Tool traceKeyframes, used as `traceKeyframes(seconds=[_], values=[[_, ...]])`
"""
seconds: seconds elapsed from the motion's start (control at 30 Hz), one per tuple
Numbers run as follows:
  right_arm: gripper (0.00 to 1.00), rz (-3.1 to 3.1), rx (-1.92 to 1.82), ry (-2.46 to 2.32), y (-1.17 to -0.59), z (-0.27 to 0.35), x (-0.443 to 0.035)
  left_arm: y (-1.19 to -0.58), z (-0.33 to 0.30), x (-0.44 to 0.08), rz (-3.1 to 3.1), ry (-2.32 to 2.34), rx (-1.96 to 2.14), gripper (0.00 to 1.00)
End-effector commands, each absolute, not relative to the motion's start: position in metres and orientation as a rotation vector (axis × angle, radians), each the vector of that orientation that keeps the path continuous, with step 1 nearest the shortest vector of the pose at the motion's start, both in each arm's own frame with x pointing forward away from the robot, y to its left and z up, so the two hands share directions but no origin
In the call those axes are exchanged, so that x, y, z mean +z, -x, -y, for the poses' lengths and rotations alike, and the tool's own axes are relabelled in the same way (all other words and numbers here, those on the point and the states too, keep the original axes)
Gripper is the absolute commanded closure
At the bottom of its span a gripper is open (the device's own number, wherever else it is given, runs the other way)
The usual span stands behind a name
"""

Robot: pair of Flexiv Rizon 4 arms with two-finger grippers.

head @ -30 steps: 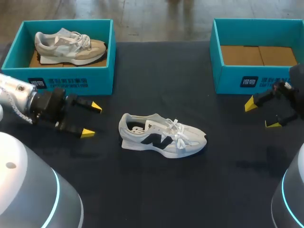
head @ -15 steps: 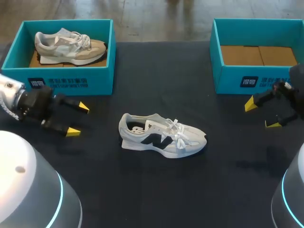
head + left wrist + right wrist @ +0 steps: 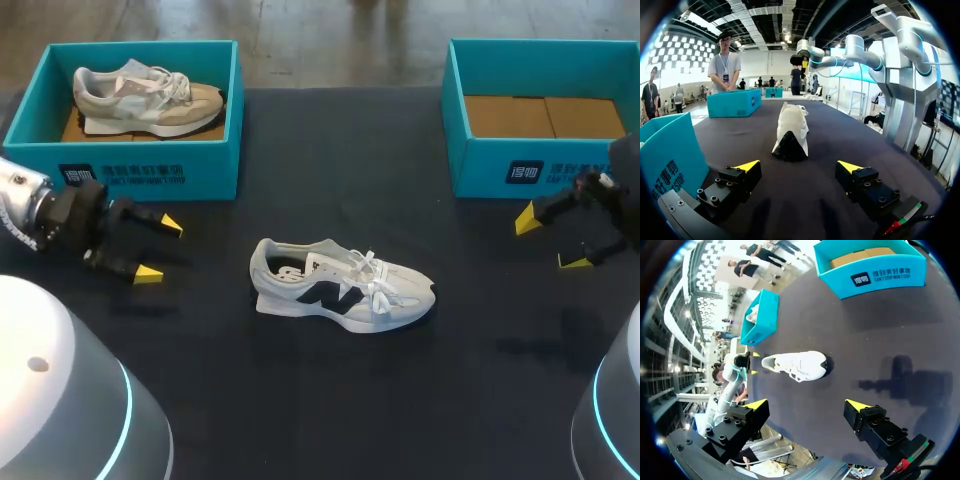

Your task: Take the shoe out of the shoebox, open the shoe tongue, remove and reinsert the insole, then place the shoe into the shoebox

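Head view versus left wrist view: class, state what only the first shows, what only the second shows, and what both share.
Only the head view shows the beige shoe inside the left shoebox, the bare cardboard floor of the right shoebox and the open right pincer. Only the left wrist view shows the white shoe end-on, ahead of the left pincer. Both share the white shoe on the dark table, the open left pincer and the left shoebox's outer wall.

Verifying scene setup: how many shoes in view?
2. A white shoe lies on its sole in the middle of the table; a beige shoe sits inside the left shoebox. The right shoebox shows only its cardboard floor, with no shoe visible.
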State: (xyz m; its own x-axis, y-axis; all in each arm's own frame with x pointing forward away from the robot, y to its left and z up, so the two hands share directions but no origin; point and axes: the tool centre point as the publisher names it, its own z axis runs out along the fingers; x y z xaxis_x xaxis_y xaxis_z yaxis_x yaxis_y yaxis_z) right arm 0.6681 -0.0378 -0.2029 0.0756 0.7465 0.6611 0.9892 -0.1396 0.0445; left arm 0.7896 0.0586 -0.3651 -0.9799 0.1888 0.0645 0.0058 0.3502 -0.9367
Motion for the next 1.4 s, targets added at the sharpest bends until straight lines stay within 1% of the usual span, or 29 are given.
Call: traceKeyframes(seconds=[0.03, 0.57, 0.77, 1.4], values=[[0.00, 1.717, -0.775, 1.945, -0.668, 0.037, -0.203, -0.786, -0.055, -0.363, 2.465, 0.199, 1.660, 0.00], [0.00, 1.717, -0.775, 1.945, -0.668, 0.037, -0.203, -0.786, -0.055, -0.363, 2.465, 0.199, 1.660, 0.00], [0.00, 1.717, -0.775, 1.945, -0.668, 0.037, -0.203, -0.792, -0.041, -0.373, 2.491, 0.086, 1.710, 0.00], [0.00, 1.717, -0.775, 1.945, -0.668, 0.037, -0.203, -0.798, 0.008, -0.395, 2.440, 0.088, 1.744, 0.00]])
